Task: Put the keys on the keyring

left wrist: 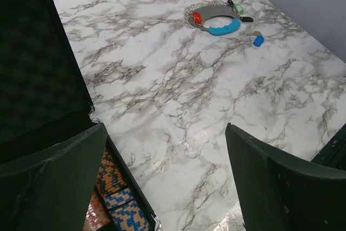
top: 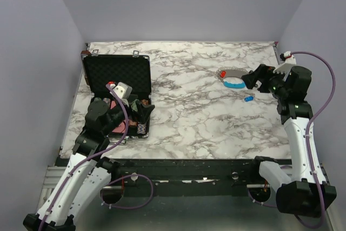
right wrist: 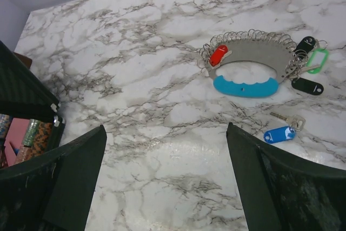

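The keyring [right wrist: 250,57] is a curved grey holder with a light-blue section and several wire rings, lying on the marble at the far right [top: 232,79]. A red key [right wrist: 219,56] lies at its left end. A green key [right wrist: 318,59] and two black tags lie at its right end. A blue key [right wrist: 280,134] lies loose on the marble just in front of it [top: 248,98]. My right gripper [right wrist: 165,128] is open and empty, hovering beside the keyring [top: 254,81]. My left gripper [left wrist: 165,128] is open and empty over the case's right edge [top: 139,113]. The left wrist view shows the keyring [left wrist: 213,17] far off.
An open black foam-lined case [top: 116,74] stands at the left, lid upright, with striped poker chips [left wrist: 116,198] inside. Its corner also shows in the right wrist view [right wrist: 24,93]. Grey walls ring the marble table [top: 189,117].
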You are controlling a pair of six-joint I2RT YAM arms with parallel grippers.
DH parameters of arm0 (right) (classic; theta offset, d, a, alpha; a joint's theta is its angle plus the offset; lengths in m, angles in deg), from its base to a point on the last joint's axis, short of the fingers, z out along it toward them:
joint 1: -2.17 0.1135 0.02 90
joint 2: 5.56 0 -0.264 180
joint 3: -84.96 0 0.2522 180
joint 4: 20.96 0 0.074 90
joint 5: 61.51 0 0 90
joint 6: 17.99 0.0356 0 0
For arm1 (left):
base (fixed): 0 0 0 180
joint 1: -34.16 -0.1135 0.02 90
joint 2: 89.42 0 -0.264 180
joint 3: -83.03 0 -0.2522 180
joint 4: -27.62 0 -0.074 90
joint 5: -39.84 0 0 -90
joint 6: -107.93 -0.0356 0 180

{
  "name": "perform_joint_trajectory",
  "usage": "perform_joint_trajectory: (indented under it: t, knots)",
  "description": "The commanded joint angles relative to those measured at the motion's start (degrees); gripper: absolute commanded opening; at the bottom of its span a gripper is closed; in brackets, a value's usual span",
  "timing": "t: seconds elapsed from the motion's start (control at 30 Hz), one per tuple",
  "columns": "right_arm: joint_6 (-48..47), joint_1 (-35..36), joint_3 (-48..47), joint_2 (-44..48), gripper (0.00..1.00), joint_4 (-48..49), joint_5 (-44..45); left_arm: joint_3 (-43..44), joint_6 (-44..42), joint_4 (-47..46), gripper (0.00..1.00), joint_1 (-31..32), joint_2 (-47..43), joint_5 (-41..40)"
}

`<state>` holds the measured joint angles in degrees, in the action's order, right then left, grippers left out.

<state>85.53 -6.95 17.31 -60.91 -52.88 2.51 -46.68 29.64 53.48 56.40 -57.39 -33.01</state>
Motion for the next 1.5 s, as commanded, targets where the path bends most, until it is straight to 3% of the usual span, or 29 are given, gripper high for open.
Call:
perform_joint_trajectory:
  t: [0.0,0.23,0.57,0.73,1.0,1.2,1.33,1.47]
  knots:
    - [0.11,-0.37,0.89,1.12,1.0,1.89,-1.18,0.47,-0.19,-0.23,0.99,-0.09,-0.57,0.52]
    - [-4.71,-0.45,1.07,0.69,1.0,1.98,-5.12,0.56,-0.37,-0.06,0.99,-0.09,-1.09,0.52]
    - [-36.42,-0.37,0.28,-5.2,1.0,-7.58,-26.75,0.38,-0.19,-0.32,0.99,-0.09,-2.06,1.05]
    - [-45.68,-0.45,-3.5,-11.08,1.0,-12.86,-20.8,0.47,-0.28,-0.23,0.99,-0.18,-2.5,0.87]
    - [-45.17,-0.37,-10.0,-23.29,1.0,-16.12,-7.17,0.38,-0.45,-0.41,0.99,-0.18,-2.06,1.92]
    - [-42.97,-0.37,-13.87,-32.08,1.0,-16.83,-2.95,0.64,-0.89,-0.32,0.99,-0.18,-1.18,2.36]
    - [-36.21,-0.37,-18.34,-38.76,1.0,-14.28,3.46,0.73,-1.16,-0.06,0.99,-0.44,-0.92,2.45]
    - [-34.09,-0.11,-23.28,-44.31,1.0,-16.92,0.59,0.73,-1.33,-0.06,0.99,-0.79,-1.01,2.37]
